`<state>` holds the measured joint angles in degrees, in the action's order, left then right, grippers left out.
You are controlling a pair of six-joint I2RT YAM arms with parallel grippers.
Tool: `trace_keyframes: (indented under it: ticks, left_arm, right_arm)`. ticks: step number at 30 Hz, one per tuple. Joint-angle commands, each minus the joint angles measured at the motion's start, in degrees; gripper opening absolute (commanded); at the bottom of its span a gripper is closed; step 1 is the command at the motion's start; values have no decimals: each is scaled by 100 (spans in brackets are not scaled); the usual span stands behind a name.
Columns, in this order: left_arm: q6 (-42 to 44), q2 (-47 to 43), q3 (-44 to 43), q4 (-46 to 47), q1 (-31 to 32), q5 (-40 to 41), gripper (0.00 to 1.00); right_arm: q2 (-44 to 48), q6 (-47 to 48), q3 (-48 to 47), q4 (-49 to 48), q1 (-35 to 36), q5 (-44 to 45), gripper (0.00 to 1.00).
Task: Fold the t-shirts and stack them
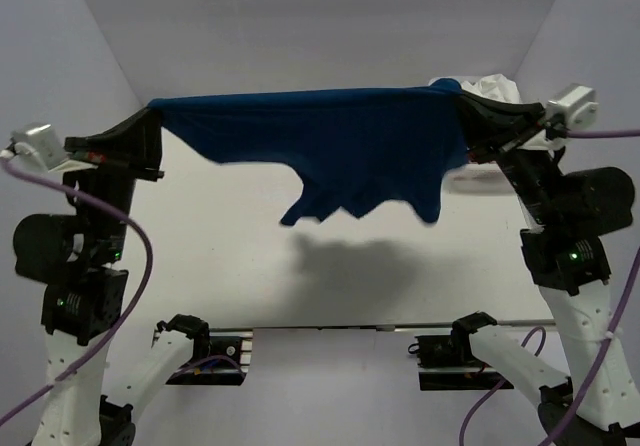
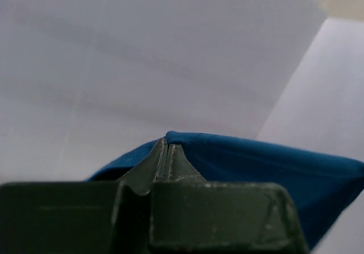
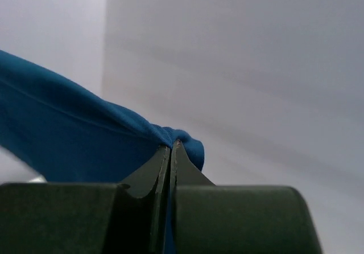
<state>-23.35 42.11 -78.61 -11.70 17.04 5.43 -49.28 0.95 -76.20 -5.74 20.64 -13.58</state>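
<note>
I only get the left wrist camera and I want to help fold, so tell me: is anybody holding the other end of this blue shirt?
Observer: Yes. The right gripper is shut on the other end of the blue t-shirt.
Operator: Is the shirt lying on the table?
Observer: No. It hangs stretched from your left gripper to the right one, above the table, with its lower part dangling in the middle.
Operator: Is there other stuff around?
Observer: There is something white peeking out behind the right gripper. I cannot tell what it is.
</note>
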Motion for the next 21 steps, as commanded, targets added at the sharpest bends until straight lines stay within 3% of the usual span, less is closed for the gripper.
trace_keyframes:
  ticks: [1,4,8,13,15,16,17,18,19,20,21]
  left_arm:
    - [103,26,-128,-7,-87,159,0]
    - [50,200,-138,-165,-87,440,0]
    - [-239,762,30,-516,-87,1537,0]
    - [-679,1834,730,-1123,-139,3320,0]
    - [-1272,2545,943,-1499,-218,3560,0]
    - [-1486,2800,1005,-2050,-218,3448,5]
    - [-1671,3047,1005,-2299,-288,3290,14]
    - [-1960,3467,1075,-2493,-289,3124,27]
    - [-1962,3636,1128,-2599,-341,2765,46]
    - [-2015,3760,1128,-2600,-341,2640,88]
    - [-2015,3857,1198,-2600,-394,2551,98]
  right_arm:
    - [-3,-199,-342,107,-34,-224,0]
    - [-440,-288,-474,240,-43,-136,0]
    - [-1390,-315,-561,204,-52,285,0]
    - [-3785,-131,-1194,537,-52,313,0]
    - [-4760,-130,-1700,574,-104,260,0]
    - [-5289,-130,-1861,1096,-113,199,0]
    - [-5851,-139,-2072,1301,-105,129,5]
    - [-6126,-174,-2744,1469,-104,50,19]
    - [-6590,-261,-3003,2140,-96,-38,90]
    - [-7004,-297,-3223,2364,-113,57,90]
    - [-7156,-323,-3739,2802,-78,136,90]
